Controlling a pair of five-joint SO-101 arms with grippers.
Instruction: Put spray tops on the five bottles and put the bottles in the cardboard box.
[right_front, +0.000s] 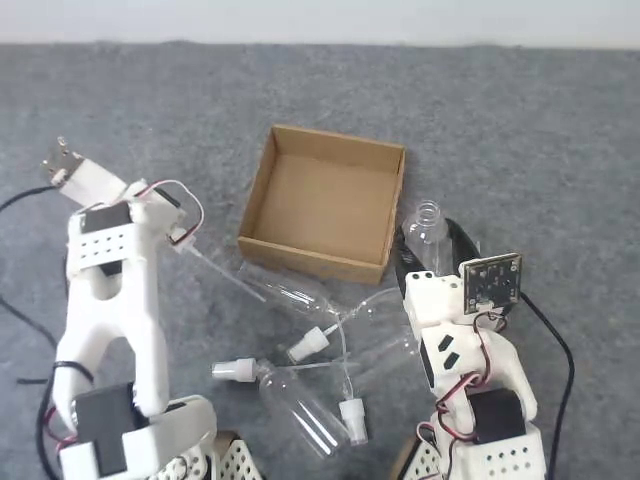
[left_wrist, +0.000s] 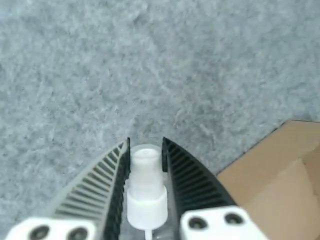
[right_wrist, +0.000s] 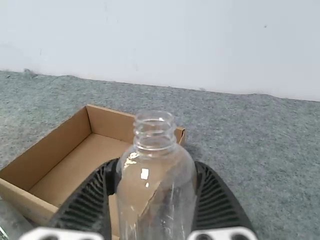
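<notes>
Left wrist view, left tool (left_wrist: 145, 144): narrowed to a slim gap and clamped on a white spray top (left_wrist: 146, 192). One ribbed finger (left_wrist: 100, 185) pressed to each side of the cap, nozzle end poking out level with the tips. Hangs over the grey carpeted surface (left_wrist: 150, 60), with a corner of the cardboard box (left_wrist: 280, 170) at 4 o'clock.

High view, same left tool (right_front: 183, 232): sits at 9 o'clock of the cardboard box (right_front: 310, 258), near its wall but apart from it. Carried on the left arm (right_front: 110, 300), raised from the near base, folded over at the elbow, wrist turned toward the box. Trails the thin dip tube (right_front: 225, 270) of the spray top down toward 4 o'clock.

Right wrist view, right tool (right_wrist: 154, 172): nearly closed on a clear bottle (right_wrist: 155, 150), fingers (right_wrist: 85, 200) against both flanks. Threaded neck bare, no top on it, pointing up and away, box just behind.

High view, right tool (right_front: 425, 248): at 4 o'clock of the box, just beside its near corner, bottle (right_front: 428, 222) with its neck toward 12 o'clock. Borne on the right arm (right_front: 470, 370), stretched forward from the near base.

At 6 o'clock of the box: lying bottles (right_front: 300, 410) on their sides on the surface, with loose spray tops (right_front: 308, 345) among them. Cannot tell whether any of these is screwed on.
</notes>
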